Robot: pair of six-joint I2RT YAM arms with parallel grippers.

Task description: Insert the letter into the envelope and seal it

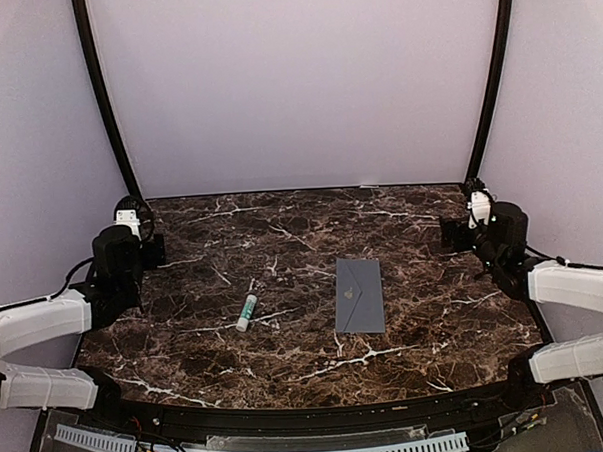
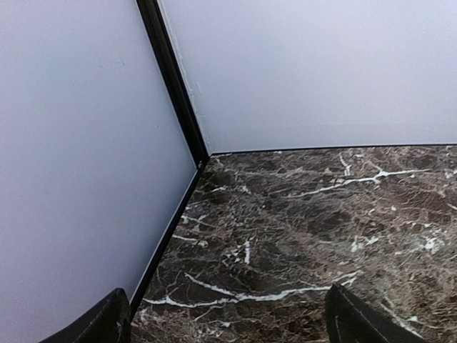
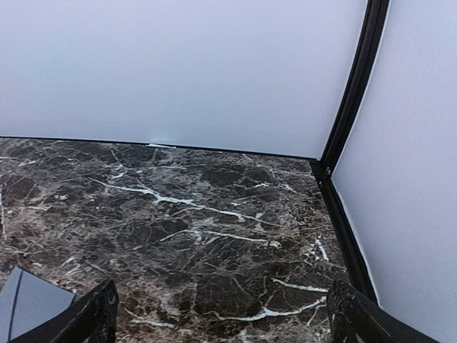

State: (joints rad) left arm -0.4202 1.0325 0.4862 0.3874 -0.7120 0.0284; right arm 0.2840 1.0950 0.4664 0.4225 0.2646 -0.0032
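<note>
envelope (image 1: 360,295): lies flat on the surface (image 1: 282,237), right of centre, with its long side running away from the arm bases. the pointed flap seems folded down over the body from the left long side. one grey corner also shows at the bottom left of the right wrist view.
letter: not seen in any view (it may be inside the envelope, but i cannot tell).
glue stick (image 1: 247,311): a white tube with a green end, on its side, left of the envelope and well apart from it.
left fingers (image 2: 100,325): spread wide and empty, out at the left edge of the surface, aimed at the far left corner.
right fingers (image 3: 93,314): spread wide and empty, at the right edge, apart from the envelope but nearer it than the left ones.
how it handles: the envelope is probably very light, thin and limp. it lies flush on polished marble, so it likely slides when nudged and gives little edge to pinch from above. it would also crease or dent under a hard squeeze.
where to hold: probably the flap's point, or a short edge that can be worked up off the surface. one set of fingers could press the body flat while the other lifts.
risk: a one-sided push would likely skate it away.
</note>
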